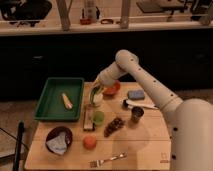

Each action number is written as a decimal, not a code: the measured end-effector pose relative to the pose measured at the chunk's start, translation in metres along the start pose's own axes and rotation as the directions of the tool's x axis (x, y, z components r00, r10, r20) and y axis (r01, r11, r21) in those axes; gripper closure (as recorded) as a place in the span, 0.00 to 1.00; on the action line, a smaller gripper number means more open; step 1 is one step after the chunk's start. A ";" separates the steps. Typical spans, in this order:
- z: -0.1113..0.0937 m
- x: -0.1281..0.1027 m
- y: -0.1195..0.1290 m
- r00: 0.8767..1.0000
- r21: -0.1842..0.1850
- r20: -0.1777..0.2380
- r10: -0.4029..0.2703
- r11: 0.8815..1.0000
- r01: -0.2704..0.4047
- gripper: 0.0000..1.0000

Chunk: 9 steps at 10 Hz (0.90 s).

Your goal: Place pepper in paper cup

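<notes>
Pincer [98,86]: over the paper cup [95,100], fingers around the pepper [96,92]
Pepper: lower end hidden inside cup
Cup: partly covered, on counter [145,145]

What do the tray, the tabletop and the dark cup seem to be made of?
Tray: likely plastic, uniform green with a smooth moulded rim. Tabletop: wood or wood laminate, pale tan and matte. Dark cup: probably metal, dark grey with a dull sheen. The gripper hangs over the paper cup with the pepper.

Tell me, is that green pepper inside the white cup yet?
Partly: the pepper is at the gripper, its lower end dipping into the paper cup. Whether it has been released, cannot tell.
</notes>
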 end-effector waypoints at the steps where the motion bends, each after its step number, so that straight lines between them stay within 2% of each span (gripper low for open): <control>1: 0.003 0.000 -0.002 1.000 -0.028 -0.013 -0.006 1.000 0.006 1.00; 5: 0.009 0.001 0.001 0.999 -0.092 -0.045 -0.004 0.996 0.000 1.00; 8: 0.014 0.004 0.004 0.999 -0.103 -0.052 0.012 0.994 -0.018 1.00; 9: 0.015 0.007 0.007 0.998 -0.105 -0.061 0.029 0.994 -0.036 0.96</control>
